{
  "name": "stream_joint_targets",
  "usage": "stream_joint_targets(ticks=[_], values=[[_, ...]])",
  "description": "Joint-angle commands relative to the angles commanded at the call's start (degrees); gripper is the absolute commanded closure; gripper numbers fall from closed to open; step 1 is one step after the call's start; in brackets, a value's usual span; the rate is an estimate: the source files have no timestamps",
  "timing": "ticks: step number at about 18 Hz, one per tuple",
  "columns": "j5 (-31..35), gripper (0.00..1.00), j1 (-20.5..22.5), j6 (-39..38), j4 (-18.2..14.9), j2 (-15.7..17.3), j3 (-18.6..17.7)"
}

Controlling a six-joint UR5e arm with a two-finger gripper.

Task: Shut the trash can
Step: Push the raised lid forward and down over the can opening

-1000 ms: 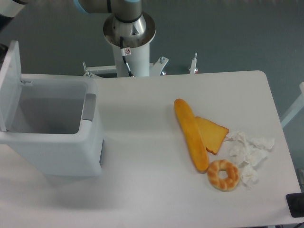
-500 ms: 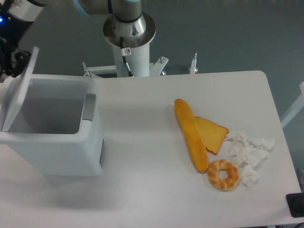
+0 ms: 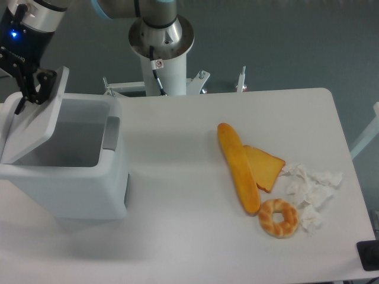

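Observation:
The trash can (image 3: 71,183) is a big boxy white bin at the table's left, with a grey latch strip (image 3: 111,133) on its right rim. Its flat white lid (image 3: 37,124) is hinged on the left and leans in over the opening, roughly half lowered. My gripper (image 3: 31,89) is at the lid's upper far edge, with its dark fingers pressed against the lid's back. The jaws are wide open.
A long baguette (image 3: 238,168), a toast slice (image 3: 265,167), a ring-shaped bagel (image 3: 279,218) and crumpled white tissue (image 3: 311,189) lie on the table's right half. The arm's base column (image 3: 161,41) stands behind the table's far edge.
My gripper has come in from the upper left and moved right and down. The lid has swung from nearly upright to leaning over the bin opening.

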Motion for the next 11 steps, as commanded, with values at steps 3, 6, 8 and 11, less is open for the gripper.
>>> stream_joint_targets(ticks=[3, 6, 8, 11], values=[[0.4, 0.0, 0.2, 0.3, 0.2, 0.0, 0.2], [2.4, 0.0, 1.1, 3.3, 0.1, 0.4, 0.0], [4.3, 0.0, 1.1, 4.6, 0.2, 0.5, 0.2], [5.7, 0.0, 1.1, 6.8, 0.1, 0.6, 0.4]])
